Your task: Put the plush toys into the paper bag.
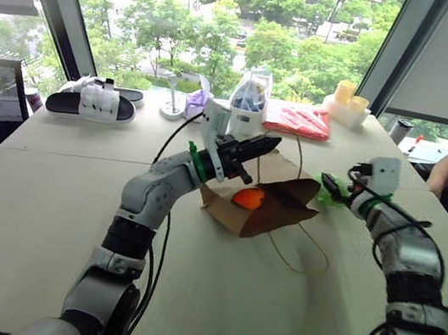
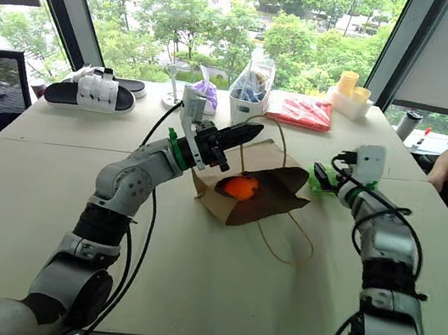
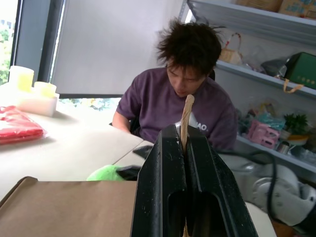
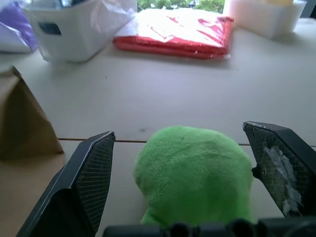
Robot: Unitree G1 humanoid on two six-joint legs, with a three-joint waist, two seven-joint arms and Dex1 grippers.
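Window-side beige table [image 1: 48, 190]: left claw [image 1: 266, 147] pinches paper bag [image 1: 273, 206] handle; right claw [image 4: 197, 163] spread around green toy [image 4: 195, 173].

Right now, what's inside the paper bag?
The orange plush toy lies just inside the mouth of the paper bag. Deeper in, the bag's walls hide the rest. The green plush toy is outside.

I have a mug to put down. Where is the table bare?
Bare: the near table in front of the brown paper bag, and left of it below the black-and-white slippers. Crowded: the window edge around the white cup and red packet.
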